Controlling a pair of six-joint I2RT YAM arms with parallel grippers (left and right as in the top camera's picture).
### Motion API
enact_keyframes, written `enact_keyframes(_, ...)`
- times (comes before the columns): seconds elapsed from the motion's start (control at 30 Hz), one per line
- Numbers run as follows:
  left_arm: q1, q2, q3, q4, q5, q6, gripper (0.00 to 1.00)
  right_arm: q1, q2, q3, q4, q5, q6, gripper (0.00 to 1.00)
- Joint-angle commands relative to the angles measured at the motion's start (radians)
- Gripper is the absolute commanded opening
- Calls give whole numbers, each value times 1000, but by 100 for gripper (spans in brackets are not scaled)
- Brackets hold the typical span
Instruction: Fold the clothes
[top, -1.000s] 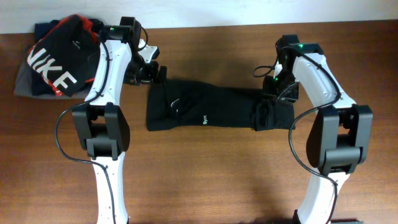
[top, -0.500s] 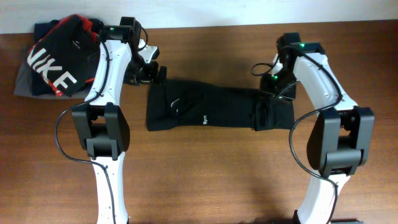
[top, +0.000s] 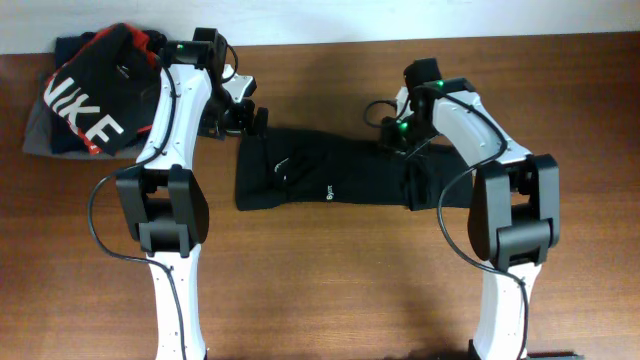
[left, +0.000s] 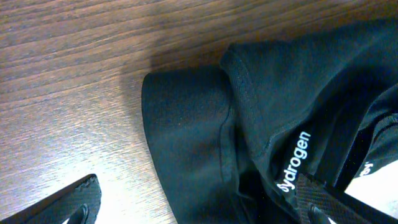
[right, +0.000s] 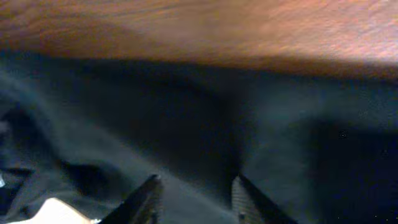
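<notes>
Black T-shirt lies in a strip on table. Left gripper spread wide by the collar. Right gripper narrowly parted above blurred fabric, tips cut off.

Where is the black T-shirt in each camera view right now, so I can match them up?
Overhead: black T-shirt stretched left to right across the picture's middle.
Left wrist: black T-shirt fills the right and lower picture, white lettering showing.
Right wrist: black T-shirt fills the lower two thirds, blurred.
Shared landmark: the brown wooden table, bare beyond the shirt's edge in every view.
</notes>
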Motion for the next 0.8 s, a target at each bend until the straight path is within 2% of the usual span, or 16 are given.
enact_keyframes(0.0,-2,16,-5,-5,14,13,99,1,-37,76,-36,-33,-14,27)
enact_keyframes(0.07,-2,16,-5,-4,14,13,99,-20,-83,137,-106,18,-17,21)
enact_keyframes(0.13,-2,16,-5,-4,14,13,99,-35,-116,184,-159,51,-36,21)
enact_keyframes(0.23,-2,16,-5,-4,14,13,99,-77,-179,272,-274,143,-66,15)
enact_keyframes(0.37,-2,16,-5,-4,14,13,99,-126,-201,284,-381,267,-75,4)
enact_keyframes(0.4,-2,16,-5,-4,14,13,99,-133,-198,277,-391,273,-83,4)
enact_keyframes(0.6,-2,16,-5,-4,14,12,99,-154,-164,143,-370,271,-85,4)
enact_keyframes(0.77,-2,16,-5,-5,14,12,99,-154,-154,-28,-227,262,-84,4)
